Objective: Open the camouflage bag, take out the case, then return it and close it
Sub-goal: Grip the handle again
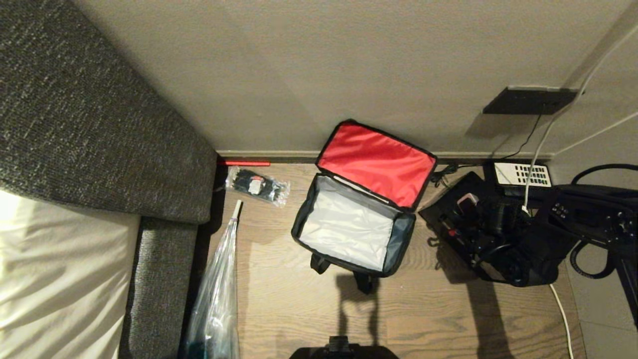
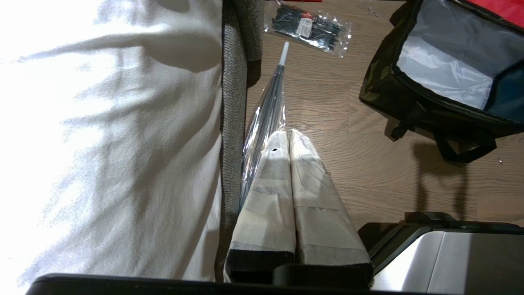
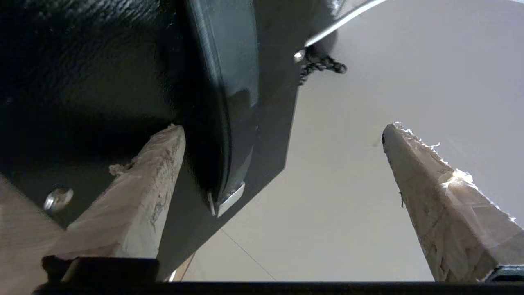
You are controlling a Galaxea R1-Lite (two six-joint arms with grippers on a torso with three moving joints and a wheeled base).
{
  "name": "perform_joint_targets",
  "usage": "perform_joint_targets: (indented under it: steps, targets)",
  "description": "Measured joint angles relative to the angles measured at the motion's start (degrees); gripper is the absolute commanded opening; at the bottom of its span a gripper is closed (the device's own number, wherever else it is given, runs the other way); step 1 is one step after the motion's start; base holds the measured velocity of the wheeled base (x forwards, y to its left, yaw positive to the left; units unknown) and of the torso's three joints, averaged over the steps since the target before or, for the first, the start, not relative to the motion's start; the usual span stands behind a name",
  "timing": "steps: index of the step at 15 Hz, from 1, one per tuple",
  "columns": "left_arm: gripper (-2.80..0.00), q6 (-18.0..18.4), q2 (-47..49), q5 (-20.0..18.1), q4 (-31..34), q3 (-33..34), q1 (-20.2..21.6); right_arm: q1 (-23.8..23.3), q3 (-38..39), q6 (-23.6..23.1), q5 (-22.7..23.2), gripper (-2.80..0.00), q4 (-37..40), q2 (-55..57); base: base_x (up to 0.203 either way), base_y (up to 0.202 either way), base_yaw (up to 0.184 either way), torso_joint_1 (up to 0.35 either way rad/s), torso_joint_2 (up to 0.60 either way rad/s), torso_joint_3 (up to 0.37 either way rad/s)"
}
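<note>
Bag (image 1: 349, 227): open, empty on floor.
Case (image 1: 466, 224): beside it, right gripper (image 3: 282, 135) jaws wide, holding nothing.
Risk: handle (image 3: 229, 102) probably slips if jaws close off-centre.

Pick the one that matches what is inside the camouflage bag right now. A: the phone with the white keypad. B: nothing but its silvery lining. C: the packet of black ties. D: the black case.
B: the camouflage bag stands with its red lid flipped back and only bare silvery lining showing, while the case lies on the floor beside it.
</note>
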Motion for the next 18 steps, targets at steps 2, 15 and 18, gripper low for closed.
perform_joint_targets:
  steps: [2, 15, 18]
  targets:
    - [-2.80, -0.03, 0.00, -0.02, 0.00, -0.02, 0.00, -0.12, -1.43, 0.01, -0.25, 0.00, -1.18, 1.07, 0.000, 0.000, 0.000, 0.000, 0.00, 0.000]
    - [-2.80, -0.03, 0.00, 0.00, -0.02, -0.05, 0.00, -1.58, -5.70, -0.41, -1.07, -2.80, -3.77, 2.79, 0.000, 0.000, 0.000, 0.000, 0.00, 0.000]
    - [-2.80, -0.03, 0.00, 0.00, 0.00, -0.05, 0.00, -1.57, -5.42, -0.38, -1.12, -2.80, -3.67, 3.00, 0.000, 0.000, 0.000, 0.000, 0.00, 0.000]
